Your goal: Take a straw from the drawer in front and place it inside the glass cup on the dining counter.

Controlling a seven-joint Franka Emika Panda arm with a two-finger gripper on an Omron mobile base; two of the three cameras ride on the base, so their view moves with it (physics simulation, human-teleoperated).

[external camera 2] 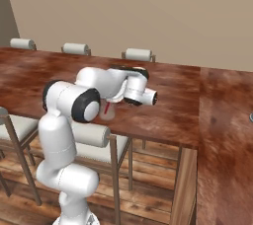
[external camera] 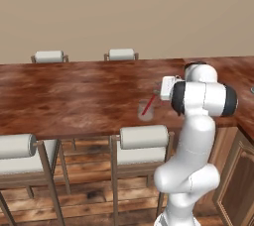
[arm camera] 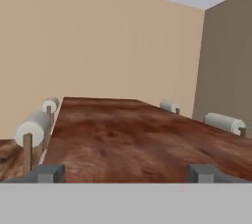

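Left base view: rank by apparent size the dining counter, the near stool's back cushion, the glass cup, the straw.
1. dining counter
2. stool's back cushion, nearer the camera
3. glass cup
4. straw, thinnest, though comparable in length to the cup

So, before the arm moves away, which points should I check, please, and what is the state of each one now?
1. The straw is inside the glass cup: ok, it leans in the cup with its red top above the rim.
2. Cup upright on the dining counter: ok.
3. The gripper is open: ok, the fingertips stand wide apart in the hand view.
4. Nothing between the fingers: ok.
5. Gripper clear of the straw's top: cannot tell, the hand sits close beside it in the left base view.
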